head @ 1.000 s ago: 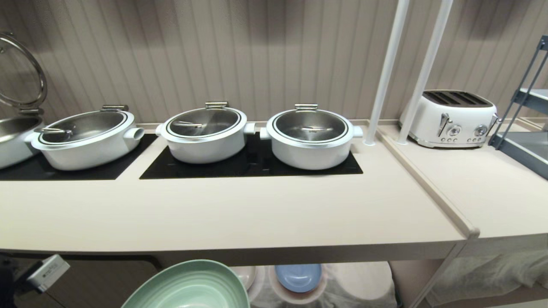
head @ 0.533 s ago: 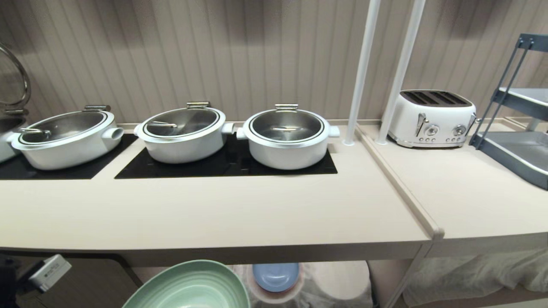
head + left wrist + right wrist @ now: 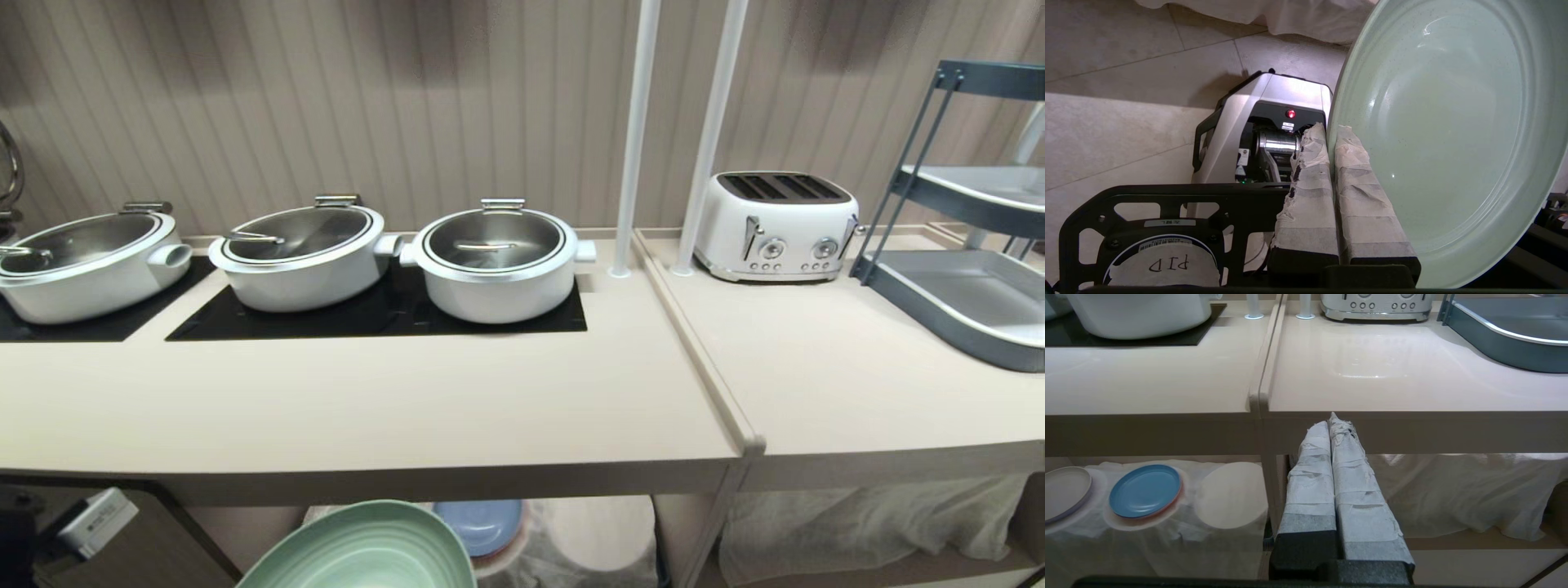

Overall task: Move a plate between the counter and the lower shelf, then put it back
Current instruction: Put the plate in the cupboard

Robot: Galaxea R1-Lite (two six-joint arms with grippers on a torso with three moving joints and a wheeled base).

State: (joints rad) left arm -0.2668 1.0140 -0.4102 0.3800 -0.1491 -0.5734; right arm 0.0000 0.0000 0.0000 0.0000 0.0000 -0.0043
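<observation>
Below the front edge of the counter, at the near left, the mint-green plate is carried in the air by the left gripper, whose two taped fingers are pressed together on the plate's rim, almost fully closed, with the plate tilted on its edge. It touches neither the counter nor any shelf. Further in, under the counter, the cloth-covered compartment holds a blue plate, a beige-grey plate at its left and one bare round spot of cloth at its right. To the right, behind a post, lies the lower shelf, draped in white cloth and with nothing on it. The right gripper is moving in front of this post, its fingers closed and holding nothing. On the counter stand three white pots on the black cooktop, and a white toaster further right. I judge that the task is in the middle: the plate is lifted and travelling, so one placing is not yet done, and the return trip also remains
</observation>
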